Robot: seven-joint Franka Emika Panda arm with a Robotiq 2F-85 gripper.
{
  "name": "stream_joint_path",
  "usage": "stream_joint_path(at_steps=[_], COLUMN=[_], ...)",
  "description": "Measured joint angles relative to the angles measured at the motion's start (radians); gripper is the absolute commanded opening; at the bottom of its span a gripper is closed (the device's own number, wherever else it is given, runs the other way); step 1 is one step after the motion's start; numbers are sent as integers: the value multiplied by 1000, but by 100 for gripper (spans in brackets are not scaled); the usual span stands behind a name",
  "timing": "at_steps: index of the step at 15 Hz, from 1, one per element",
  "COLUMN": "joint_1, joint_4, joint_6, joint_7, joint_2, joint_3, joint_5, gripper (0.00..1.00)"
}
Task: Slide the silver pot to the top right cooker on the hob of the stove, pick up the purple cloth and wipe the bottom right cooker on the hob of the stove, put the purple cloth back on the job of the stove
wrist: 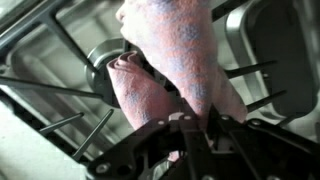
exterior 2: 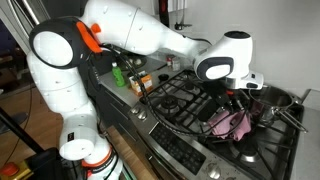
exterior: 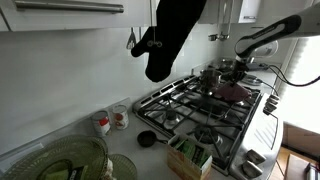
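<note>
One robot hand (exterior 2: pixel 238 101) is seen pinching a purple cloth (exterior 2: pixel 231 123), which is draped over a stove (exterior 2: pixel 176 97) burner. A silver pot (exterior 2: pixel 285 101) is placed just beside it.

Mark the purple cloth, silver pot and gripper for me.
purple cloth (wrist: pixel 172 48): wrist view, on the upper fold.
silver pot (exterior 2: pixel 282 100): in an exterior view, near its rim.
gripper (exterior 2: pixel 238 100): in an exterior view, between the fingers.
</note>
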Motion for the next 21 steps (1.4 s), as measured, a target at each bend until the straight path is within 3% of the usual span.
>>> stream_joint_path(at_steps=[4, 8, 13, 15, 21], joint_1=[-3, 2, 67, 66, 53], joint_4=[-2, 4, 48, 33, -17], joint_6=[215, 383, 464, 411, 212], joint_7=[96, 277, 613, 615, 388], joint_2=[56, 102, 149, 146, 106], joint_3=[-40, -114, -269, -244, -89], joint_5=[-208, -481, -864, -828, -429], gripper=[4, 4, 4, 4, 4])
